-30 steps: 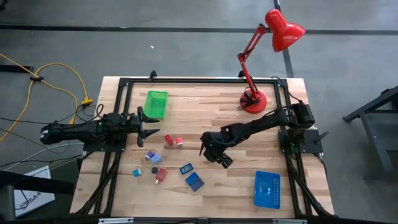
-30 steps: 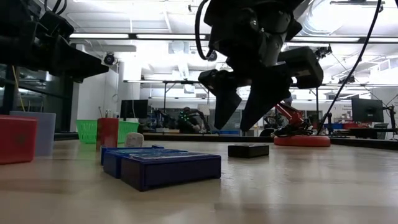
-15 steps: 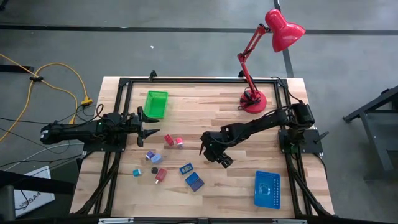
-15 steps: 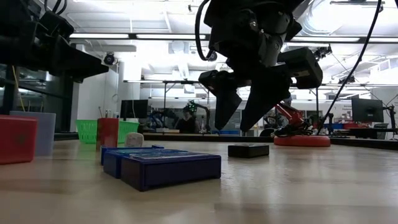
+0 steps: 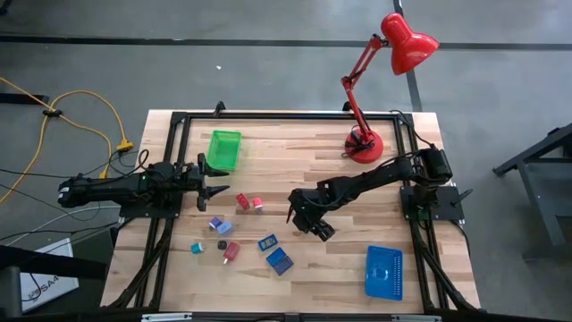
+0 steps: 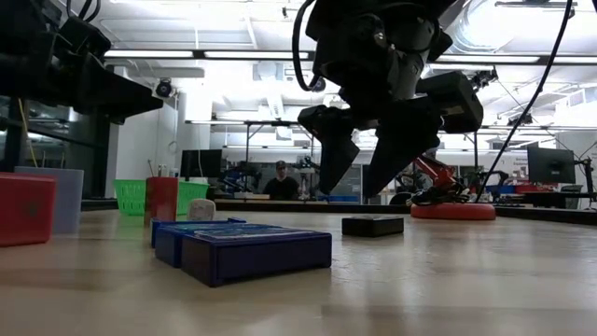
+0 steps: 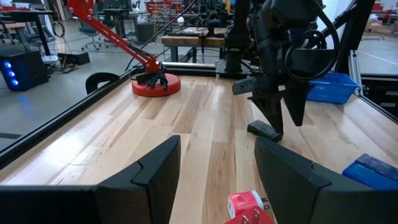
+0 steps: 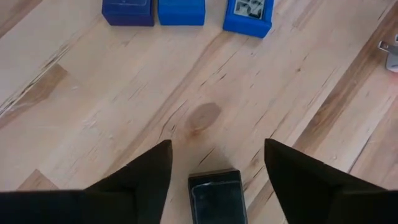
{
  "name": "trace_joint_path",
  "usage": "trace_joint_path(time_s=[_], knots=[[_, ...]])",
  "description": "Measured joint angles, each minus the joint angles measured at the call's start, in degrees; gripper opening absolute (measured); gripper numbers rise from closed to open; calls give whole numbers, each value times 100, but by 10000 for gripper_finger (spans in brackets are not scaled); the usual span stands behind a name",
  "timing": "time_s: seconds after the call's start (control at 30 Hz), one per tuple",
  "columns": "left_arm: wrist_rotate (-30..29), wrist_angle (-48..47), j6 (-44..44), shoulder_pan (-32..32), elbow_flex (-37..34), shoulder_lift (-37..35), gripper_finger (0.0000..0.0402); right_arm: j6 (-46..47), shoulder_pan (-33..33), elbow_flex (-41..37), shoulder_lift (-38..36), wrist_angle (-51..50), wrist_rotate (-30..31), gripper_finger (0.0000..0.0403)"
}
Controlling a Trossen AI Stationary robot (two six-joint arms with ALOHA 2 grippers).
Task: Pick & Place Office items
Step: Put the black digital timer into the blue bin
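The right pincer (image 6: pixel 359 163) hangs with its jaws spread wide and empty, directly over a small black block (image 8: pixel 216 194) that lies flat on the wooden surface (image 5: pixel 313 161). In the right wrist view the block sits between the two dark fingers (image 8: pixel 140 171), but the low view shows their tips clear above it, not yet at its level. The step in hand looks like the approach to a grasp on this block.

Taking the black block as the landmark: three blue pieces (image 8: pixel 181 11) lie in a row a little beyond it, toward the left arm's side; the red, lilac and teal pieces (image 5: pixel 231 251) are scattered farther that way. The blue perforated tray (image 5: pixel 384 271) lies on the other side of the block, toward the front edge, and the green tray (image 5: pixel 224 148) is well apart at the far left. The red lamp (image 5: pixel 365 143) stands behind the block.

The left pincer (image 7: pixel 214 165) waits over the left edge, jaws parted and holding nothing, with a red piece (image 7: pixel 247 207) just ahead of it.

The next move probably calls for a straight descent until the fingertips flank the block's sides, then a close. The block is low and flat, so the tips must nearly reach the wood to get purchase.
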Motion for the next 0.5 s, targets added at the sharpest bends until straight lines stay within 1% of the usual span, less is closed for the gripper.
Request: trace_joint_path(time_s=[0.13, 0.27, 0.5], knots=[[1, 0, 0, 1, 0, 1, 199, -2, 2, 0, 0, -99, 117, 266], [1, 1, 0, 0, 0, 1, 199, -2, 0, 0, 138, -171, 290, 267], [0, 12, 0, 0, 0, 0, 199, -3, -24, -1, 444, -202, 315, 265]])
